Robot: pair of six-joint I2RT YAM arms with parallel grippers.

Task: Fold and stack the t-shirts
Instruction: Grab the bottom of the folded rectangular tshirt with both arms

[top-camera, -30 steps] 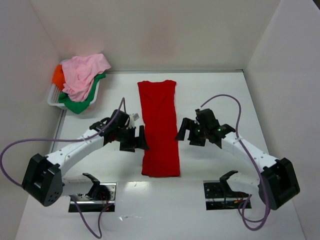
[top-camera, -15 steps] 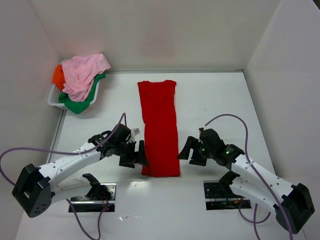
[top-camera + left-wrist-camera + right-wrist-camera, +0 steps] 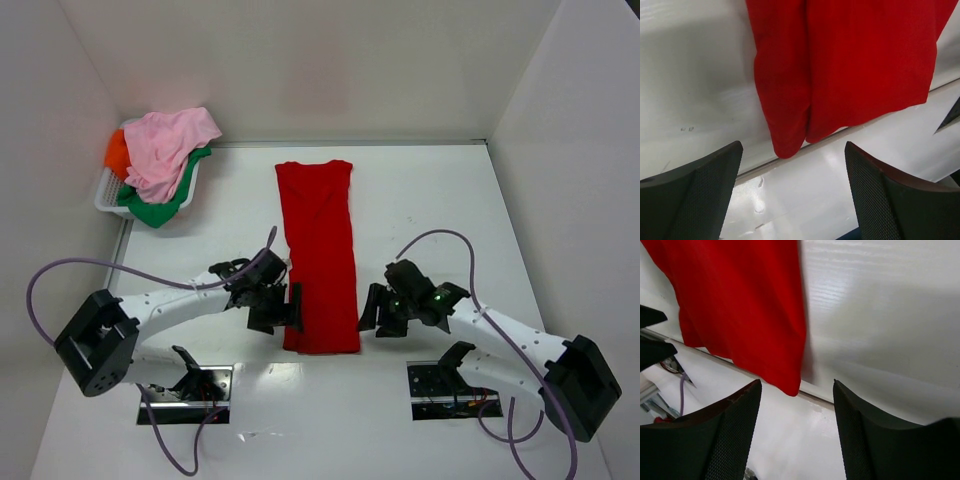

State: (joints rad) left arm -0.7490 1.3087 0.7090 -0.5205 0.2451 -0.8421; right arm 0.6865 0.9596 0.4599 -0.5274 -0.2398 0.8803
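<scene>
A bright red t-shirt (image 3: pixel 320 255) lies flat on the table, folded into a long narrow strip from back to front. My left gripper (image 3: pixel 283 312) is open and empty beside its near left corner (image 3: pixel 787 145). My right gripper (image 3: pixel 372 313) is open and empty beside its near right corner (image 3: pixel 792 385). Neither touches the cloth. A light pink shirt (image 3: pixel 165 145), a green shirt (image 3: pixel 160 207) and an orange shirt (image 3: pixel 117 150) are heaped in a basket at the back left.
The white basket (image 3: pixel 107 195) stands against the left wall. White walls close the table at the left, back and right. Two metal base plates (image 3: pixel 190 393) sit at the near edge. Purple cables loop off both arms.
Both grippers moved toward me along the red shirt's sides, from mid-length to its near corners, and closed in on the cloth's edges. The shirt has not moved.
</scene>
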